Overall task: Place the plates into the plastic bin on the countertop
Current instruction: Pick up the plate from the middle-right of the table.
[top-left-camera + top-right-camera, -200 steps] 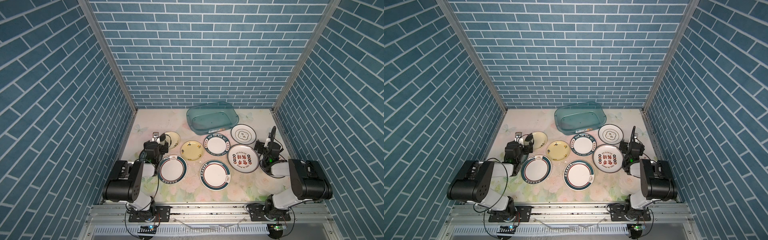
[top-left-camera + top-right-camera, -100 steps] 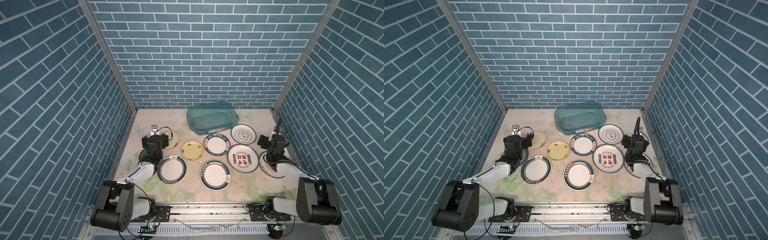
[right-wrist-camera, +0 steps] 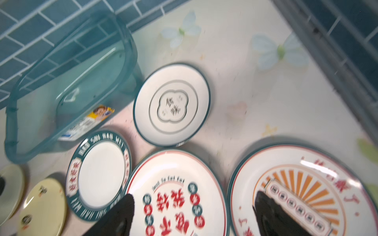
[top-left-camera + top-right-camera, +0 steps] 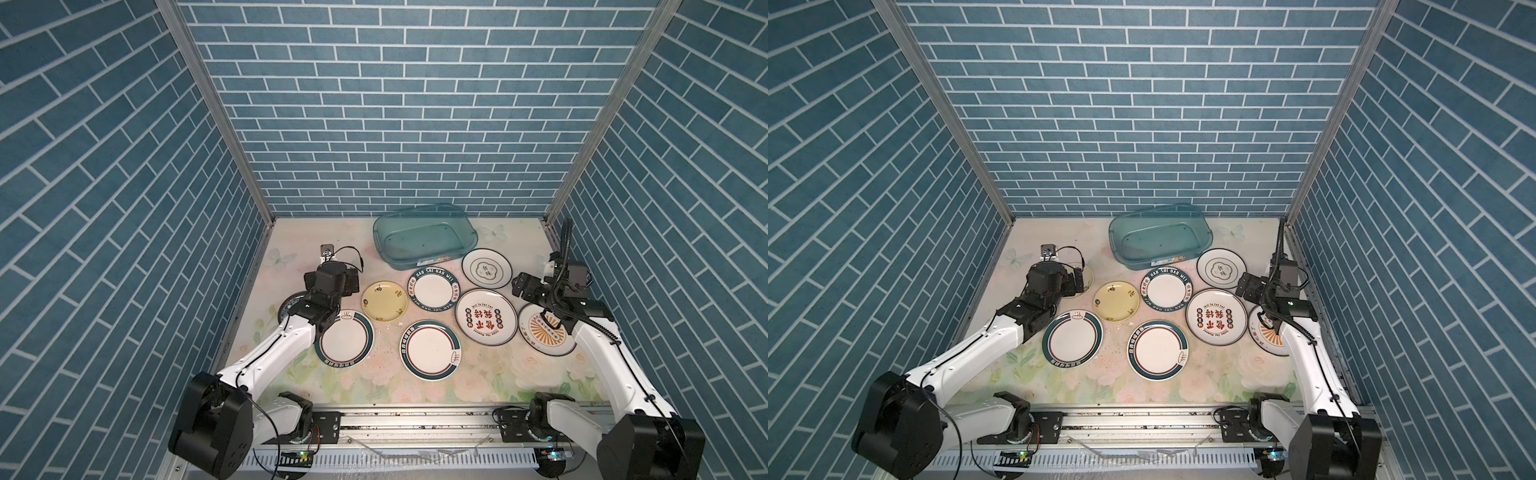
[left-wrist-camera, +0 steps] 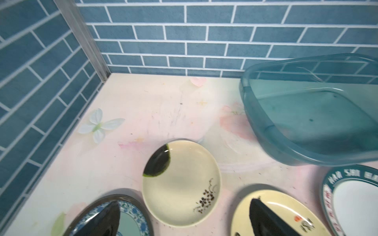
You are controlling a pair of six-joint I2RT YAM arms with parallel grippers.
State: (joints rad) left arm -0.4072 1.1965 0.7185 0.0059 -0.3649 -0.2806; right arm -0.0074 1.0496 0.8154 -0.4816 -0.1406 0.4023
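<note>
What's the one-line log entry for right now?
plates: all on countertop, none in plastic bin | left gripper: open, empty, above cream plate | right gripper: open, empty, near red-lettered plate

bin (image 4: 424, 241): translucent teal. surface (image 4: 478, 374): pale, pink roses, green leaves. yellow plate (image 4: 384, 306): dark sprigs. lettered plate (image 4: 486, 317): white, red characters, teal rim. sunburst plate (image 4: 540, 338): orange rays. patterned plate (image 5: 137, 216): blue-white floral band. cream plate (image 5: 182, 183): black-green patch. walls (image 4: 395, 124): blue brick, white grout.
</note>
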